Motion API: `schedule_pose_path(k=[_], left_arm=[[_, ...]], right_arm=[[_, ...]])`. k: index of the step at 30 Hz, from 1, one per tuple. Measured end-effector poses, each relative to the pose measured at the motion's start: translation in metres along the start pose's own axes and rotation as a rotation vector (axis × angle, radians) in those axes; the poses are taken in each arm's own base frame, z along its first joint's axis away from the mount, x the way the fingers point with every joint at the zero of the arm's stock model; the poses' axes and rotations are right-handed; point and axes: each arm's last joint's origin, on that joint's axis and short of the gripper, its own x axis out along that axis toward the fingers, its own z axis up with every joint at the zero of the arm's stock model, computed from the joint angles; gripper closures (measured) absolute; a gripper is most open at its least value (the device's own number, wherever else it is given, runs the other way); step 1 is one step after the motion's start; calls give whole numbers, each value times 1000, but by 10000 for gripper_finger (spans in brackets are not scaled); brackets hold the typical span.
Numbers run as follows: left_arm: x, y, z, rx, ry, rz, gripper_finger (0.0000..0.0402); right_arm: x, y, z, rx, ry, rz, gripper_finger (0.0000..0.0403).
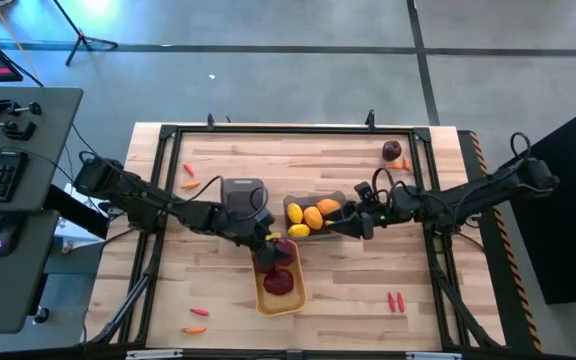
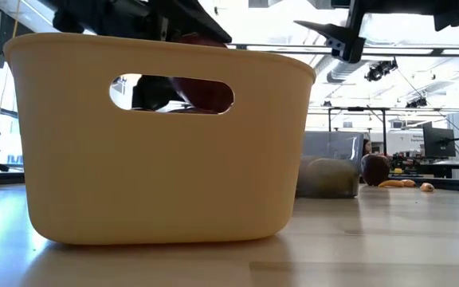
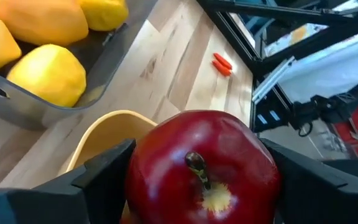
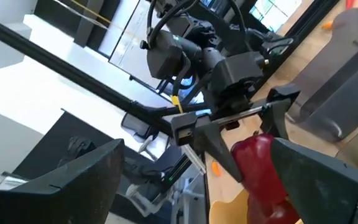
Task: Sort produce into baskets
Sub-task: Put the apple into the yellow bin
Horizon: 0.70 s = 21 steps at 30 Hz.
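Observation:
My left gripper (image 1: 273, 248) is opening around a dark red apple (image 3: 201, 165) just above the far end of the yellow-orange basket (image 1: 268, 298), whose rim shows in the left wrist view (image 3: 101, 121). Another dark red fruit (image 1: 280, 284) lies inside that basket. My right gripper (image 1: 352, 227) is open and empty beside the right end of a dark grey basket (image 1: 340, 199) that holds yellow and orange fruits (image 1: 310, 216). A second grey basket (image 1: 243, 189) stands to the left of it. My left gripper has the apple's two opposite sides (image 3: 143, 177) between its two fingers, with the stem end (image 3: 197, 167) facing back toward the wrist. The fingers come slanting down from the table's left. The apple is lifted clear above the yellow-orange basket.
A dark red fruit (image 1: 393, 150) lies at the far right corner, with a carrot piece (image 1: 399, 164) beside it. More carrot pieces lie at the far left (image 1: 189, 177), near left (image 1: 197, 321) and near right (image 1: 396, 300). A black frame (image 1: 288, 129) edges the table.

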Motion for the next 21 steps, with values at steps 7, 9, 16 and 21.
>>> schedule_pose_path(k=[7,9,16,21], left_arm=[[0,4,6,16,108,-98,43],[-2,4,9,0,119,-112,41],[-47,-12,44,125,-103,-164,39],[-104,-16,67,202,-337,-46,39]], right_arm=[[0,0,0,-7,-19,-12,13],[0,1,1,-10,-24,-4,13],[-7,18,18,-89,-179,153,13],[-16,15,30,-69,-276,53,13]])
